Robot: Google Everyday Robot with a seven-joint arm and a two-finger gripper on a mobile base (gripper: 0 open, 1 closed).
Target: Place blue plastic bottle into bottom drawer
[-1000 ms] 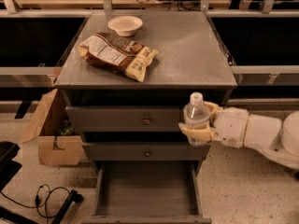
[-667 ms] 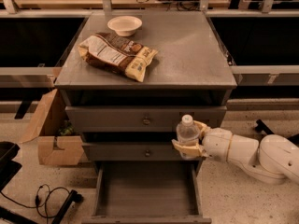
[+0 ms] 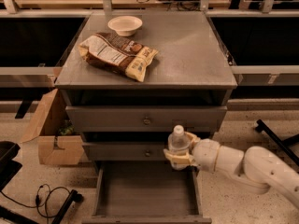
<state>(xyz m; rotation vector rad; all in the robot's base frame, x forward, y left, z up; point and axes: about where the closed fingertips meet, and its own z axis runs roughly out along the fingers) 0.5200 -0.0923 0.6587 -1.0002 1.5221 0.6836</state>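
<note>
The blue plastic bottle (image 3: 177, 141), clear with a white cap, stands upright in my gripper (image 3: 180, 154), which is shut around its lower half. My white arm reaches in from the lower right. The bottle hangs in front of the middle drawer's right part, just above the back right corner of the bottom drawer (image 3: 147, 195). That drawer is pulled out, a wide grey tray with nothing showing inside.
On the cabinet top (image 3: 196, 50) lie a brown-and-yellow snack bag (image 3: 117, 54) and a white bowl (image 3: 124, 25). An open cardboard box (image 3: 49, 134) stands left of the cabinet. Cables (image 3: 44, 197) lie on the floor at lower left. A dark bar (image 3: 275, 139) crosses the floor at right.
My gripper has carried the bottle downward and to the left, from beside the top drawer's right edge to just above the open bottom drawer.
</note>
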